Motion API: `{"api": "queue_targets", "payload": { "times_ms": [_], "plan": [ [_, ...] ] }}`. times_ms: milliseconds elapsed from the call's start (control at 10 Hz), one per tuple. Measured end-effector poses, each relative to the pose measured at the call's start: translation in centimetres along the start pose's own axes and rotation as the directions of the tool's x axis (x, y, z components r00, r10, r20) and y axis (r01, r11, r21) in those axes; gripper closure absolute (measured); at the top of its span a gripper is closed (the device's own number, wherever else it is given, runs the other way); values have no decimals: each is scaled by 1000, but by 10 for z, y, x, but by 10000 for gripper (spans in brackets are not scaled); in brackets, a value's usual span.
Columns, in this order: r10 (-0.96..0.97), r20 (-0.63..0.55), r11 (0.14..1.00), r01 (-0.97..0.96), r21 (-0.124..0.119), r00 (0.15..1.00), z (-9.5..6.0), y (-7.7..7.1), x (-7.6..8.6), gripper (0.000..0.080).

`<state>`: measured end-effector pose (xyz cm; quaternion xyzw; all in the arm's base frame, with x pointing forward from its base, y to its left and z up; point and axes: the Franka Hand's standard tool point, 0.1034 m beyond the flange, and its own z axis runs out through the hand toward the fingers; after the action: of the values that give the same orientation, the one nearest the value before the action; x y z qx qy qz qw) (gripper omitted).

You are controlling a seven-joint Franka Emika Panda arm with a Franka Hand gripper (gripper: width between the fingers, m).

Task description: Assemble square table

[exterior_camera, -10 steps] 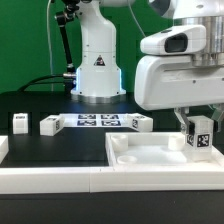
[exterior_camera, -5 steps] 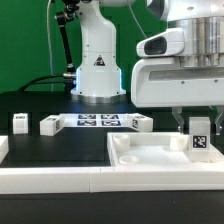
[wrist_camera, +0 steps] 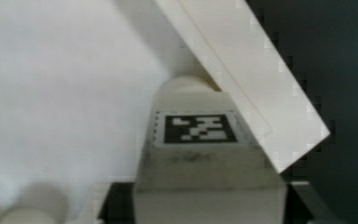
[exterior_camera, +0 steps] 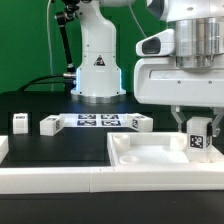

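My gripper [exterior_camera: 197, 128] is shut on a white block leg [exterior_camera: 197, 136], whose tag faces the camera. The leg hangs upright over the near right corner of the square table's white slab [exterior_camera: 150, 158], on or just above it. In the wrist view the held leg [wrist_camera: 199, 140] points down at the slab [wrist_camera: 51, 100] beside its raised rim [wrist_camera: 247, 70], and my dark fingers [wrist_camera: 123, 200] press both its sides. Three more legs [exterior_camera: 19, 122], [exterior_camera: 49, 124], [exterior_camera: 138, 123] lie on the black surface behind the slab.
The marker board [exterior_camera: 97, 121] lies flat between the loose legs. Behind it stands the arm's white base [exterior_camera: 97, 70]. A long white rail [exterior_camera: 55, 180] borders the black surface at the front.
The held leg has turned a little with the wrist, from slightly tilted to square-on. The loose legs have not moved.
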<state>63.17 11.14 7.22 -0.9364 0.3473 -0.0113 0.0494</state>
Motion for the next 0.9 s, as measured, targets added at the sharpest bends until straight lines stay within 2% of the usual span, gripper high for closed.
{"api": "queue_targets", "payload": {
  "times_ms": [200, 400, 900],
  "plan": [
    [100, 1, 995, -100, 0, 995, 0, 1, 0, 509],
    [329, 18, 944, -329, 8, 944, 0, 3, 1, 509],
    [704, 47, 709, -705, -5, 708, 2, 0, -5, 509]
  ]
}}
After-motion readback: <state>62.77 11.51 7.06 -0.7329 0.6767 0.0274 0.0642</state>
